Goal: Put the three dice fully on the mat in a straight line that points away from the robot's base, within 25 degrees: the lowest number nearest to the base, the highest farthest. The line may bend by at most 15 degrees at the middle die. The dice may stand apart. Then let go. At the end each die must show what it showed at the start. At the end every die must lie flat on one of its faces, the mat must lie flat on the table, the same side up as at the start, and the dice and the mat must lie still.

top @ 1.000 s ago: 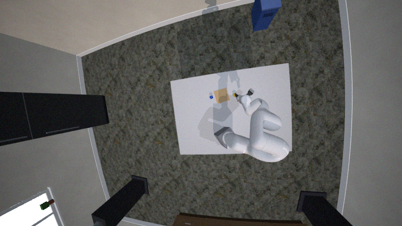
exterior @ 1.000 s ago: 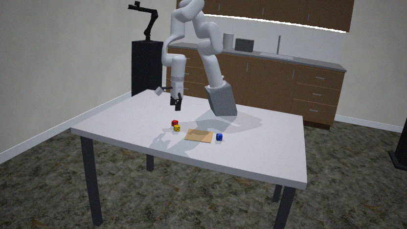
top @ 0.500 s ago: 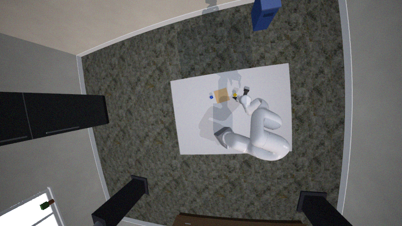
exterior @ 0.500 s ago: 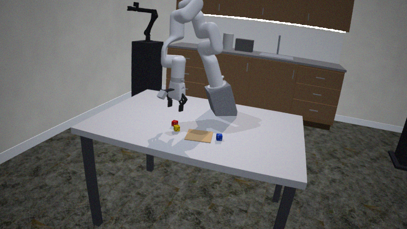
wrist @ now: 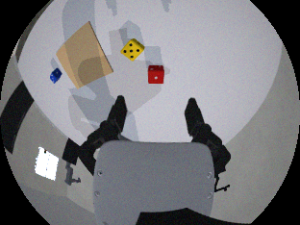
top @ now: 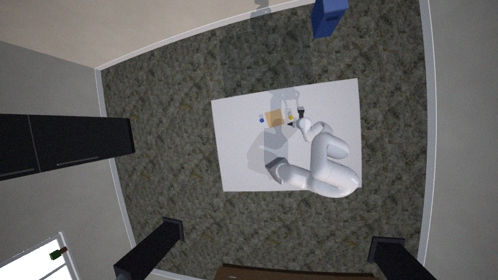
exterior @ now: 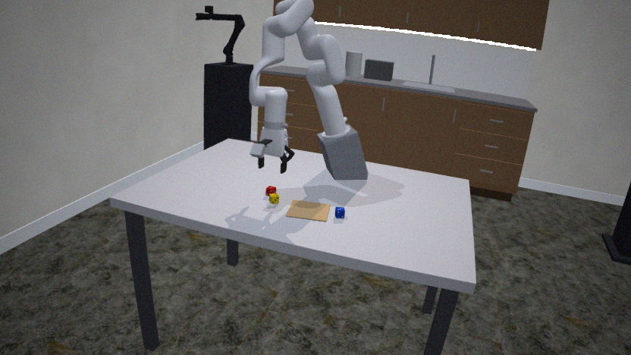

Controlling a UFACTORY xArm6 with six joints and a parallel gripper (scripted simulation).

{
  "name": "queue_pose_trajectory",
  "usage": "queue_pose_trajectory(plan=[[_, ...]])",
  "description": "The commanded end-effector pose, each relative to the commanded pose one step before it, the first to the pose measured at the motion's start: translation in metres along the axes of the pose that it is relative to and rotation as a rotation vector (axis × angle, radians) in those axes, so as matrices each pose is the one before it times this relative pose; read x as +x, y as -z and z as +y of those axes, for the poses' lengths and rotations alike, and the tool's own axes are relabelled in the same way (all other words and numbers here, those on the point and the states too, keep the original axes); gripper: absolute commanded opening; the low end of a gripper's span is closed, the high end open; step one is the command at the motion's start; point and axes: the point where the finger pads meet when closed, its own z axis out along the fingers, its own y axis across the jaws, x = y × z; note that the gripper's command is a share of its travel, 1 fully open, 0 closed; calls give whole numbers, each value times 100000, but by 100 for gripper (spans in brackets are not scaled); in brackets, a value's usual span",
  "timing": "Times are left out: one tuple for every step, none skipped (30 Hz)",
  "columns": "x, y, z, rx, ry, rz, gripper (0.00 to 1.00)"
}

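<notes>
The gripper (exterior: 271, 167) (wrist: 156, 103) hovers with its fingers spread wide, grasping nothing, above a table where a red die (exterior: 271, 190) (wrist: 156, 75) and a yellow die (top: 291, 117) (exterior: 274, 198) (wrist: 132, 49) lie beside an orange mat (top: 275, 118) (exterior: 308, 210) (wrist: 85, 55), a blue die (top: 261, 120) (exterior: 340, 212) (wrist: 56, 75) across from them. Each die is probably light, hard and slick (a bump could tip it), so best pinched low on opposite side faces.

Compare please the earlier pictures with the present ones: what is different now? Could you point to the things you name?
The gripper (exterior: 271, 170) (wrist: 156, 103) has turned about its vertical axis, so its two fingers now stand apart side by side in the exterior view. It has taken hold of nothing. The red die (exterior: 271, 190) (wrist: 156, 75), yellow die (top: 291, 117) (exterior: 274, 198) (wrist: 132, 49), blue die (top: 261, 120) (exterior: 340, 212) (wrist: 56, 75) and mat (top: 273, 116) (exterior: 309, 212) (wrist: 82, 55) stayed in place.
</notes>
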Motion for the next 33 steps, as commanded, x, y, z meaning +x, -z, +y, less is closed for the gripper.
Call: queue_pose_trajectory(plan=[[112,55,31,682,1032,-586,100],[0,0,0,0,0,0,47],[0,0,0,0,0,0,47],[0,0,0,0,0,0,47],[0,0,0,0,0,0,47],[0,0,0,0,0,0,47],[0,0,0,0,0,0,47],[0,0,0,0,0,0,47],[0,0,0,0,0,0,47],[0,0,0,0,0,0,47],[0,0,0,0,0,0,47],[0,0,0,0,0,0,47],[0,0,0,0,0,0,47],[0,0,0,0,0,0,47],[0,0,0,0,0,0,47],[0,0,0,0,0,0,47],[0,0,0,0,0,0,47],[0,0,0,0,0,0,47],[0,0,0,0,0,0,47],[0,0,0,0,0,0,47],[0,0,0,0,0,0,47],[0,0,0,0,0,0,47],[0,0,0,0,0,0,47],[0,0,0,0,0,0,47],[0,0,0,0,0,0,47],[0,0,0,0,0,0,47],[0,0,0,0,0,0,47],[0,0,0,0,0,0,47],[0,0,0,0,0,0,47],[0,0,0,0,0,0,47],[0,0,0,0,0,0,47],[0,0,0,0,0,0,47],[0,0,0,0,0,0,47]])
